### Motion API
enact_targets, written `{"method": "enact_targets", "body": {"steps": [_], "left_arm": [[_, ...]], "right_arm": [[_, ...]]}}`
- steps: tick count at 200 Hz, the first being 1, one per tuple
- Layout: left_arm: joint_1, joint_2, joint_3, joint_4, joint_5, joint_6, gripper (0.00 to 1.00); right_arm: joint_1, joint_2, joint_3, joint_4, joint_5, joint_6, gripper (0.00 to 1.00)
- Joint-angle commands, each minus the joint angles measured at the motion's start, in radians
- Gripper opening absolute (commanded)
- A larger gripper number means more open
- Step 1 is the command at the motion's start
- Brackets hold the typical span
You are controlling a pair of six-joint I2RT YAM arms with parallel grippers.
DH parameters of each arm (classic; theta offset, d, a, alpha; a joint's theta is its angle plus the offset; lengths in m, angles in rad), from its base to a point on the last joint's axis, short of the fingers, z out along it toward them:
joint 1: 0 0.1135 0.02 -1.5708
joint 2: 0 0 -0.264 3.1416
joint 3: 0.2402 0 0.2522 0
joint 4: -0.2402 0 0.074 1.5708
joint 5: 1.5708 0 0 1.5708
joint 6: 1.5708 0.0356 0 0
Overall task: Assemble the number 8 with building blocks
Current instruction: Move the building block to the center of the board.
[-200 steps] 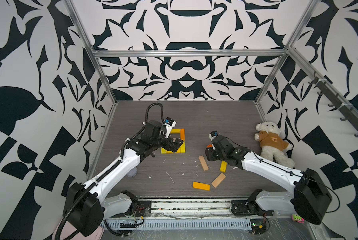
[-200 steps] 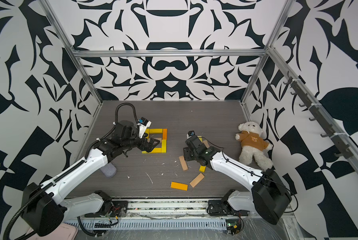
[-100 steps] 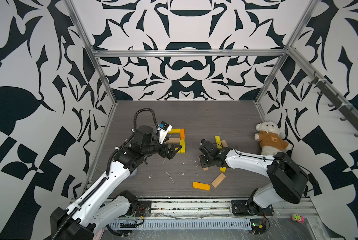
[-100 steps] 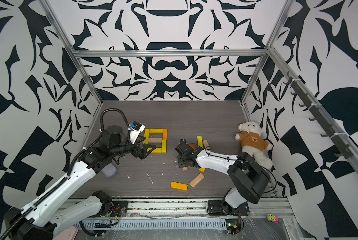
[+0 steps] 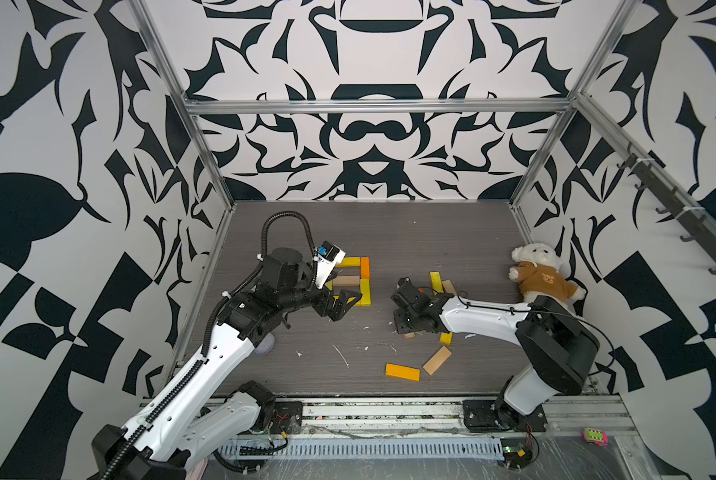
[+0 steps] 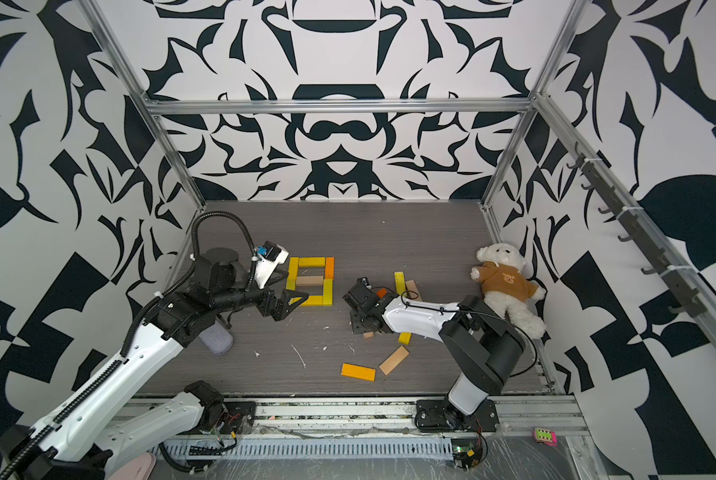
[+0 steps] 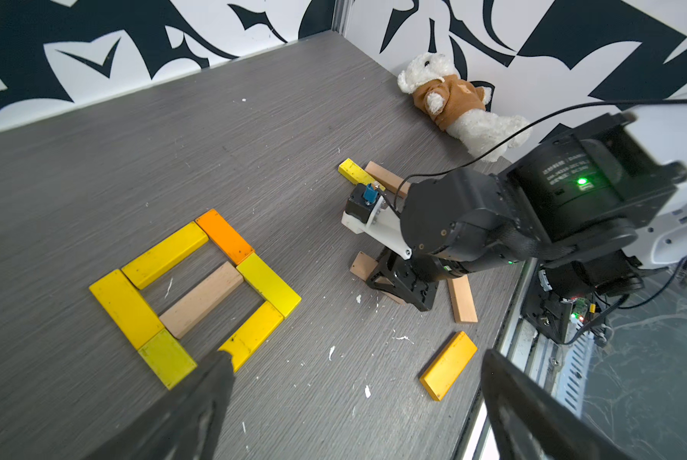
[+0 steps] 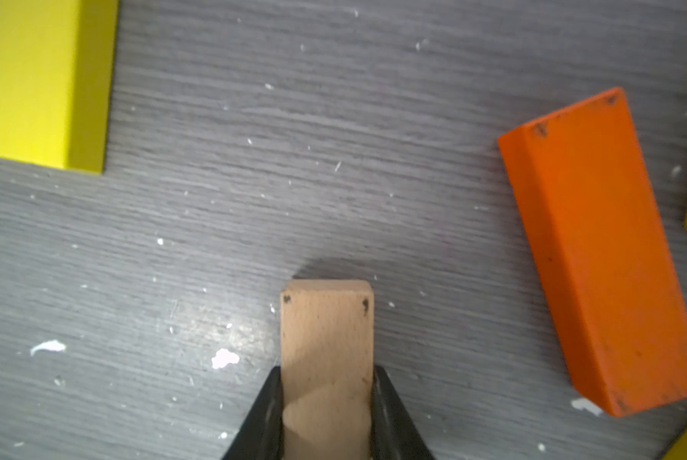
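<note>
Tan block [image 8: 327, 318] sits clamped in right end effector [image 8: 327, 372]; left end effector [image 7: 357, 356] gapes empty.

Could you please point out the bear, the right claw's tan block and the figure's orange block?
Bear [image 5: 541, 282]: in a top view, shirt.
Tan block [image 8: 327, 338]: right wrist view, top face.
Orange block [image 7: 224, 237]: left wrist view, top face.

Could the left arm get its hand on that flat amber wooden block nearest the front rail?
Probably yes. The left hand is open and empty, and only bare table lies between it and the flat amber wooden block; the right arm sits off to one side.
</note>
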Motion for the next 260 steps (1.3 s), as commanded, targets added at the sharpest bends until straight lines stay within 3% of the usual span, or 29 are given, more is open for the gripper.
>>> {"method": "enact_targets", "body": {"steps": [1,46,148,260], "left_arm": [[0.004,-0.007,0.041,-0.069,0.124,0.077,0.99],[0.004,-0.069,-0.011,-0.017,0.226,0.052,0.99],[0.004,-0.077,-0.022,0.000,0.175,0.028,0.99],[0.004,-0.063,-0.026,0.002,0.168,0.027,0.99]], "right_arm": [[-0.024,0.004,0.082,0.008,0.014,0.022,0.26],[-0.092,0.090,0.223,-0.028,-0.001,0.002,0.26],[-0.172,0.370,0.573,-0.123,-0.014,-0.051,0.26],[-0.224,0.540,0.715,-0.133,-0.025,-0.041,0.30]]}}
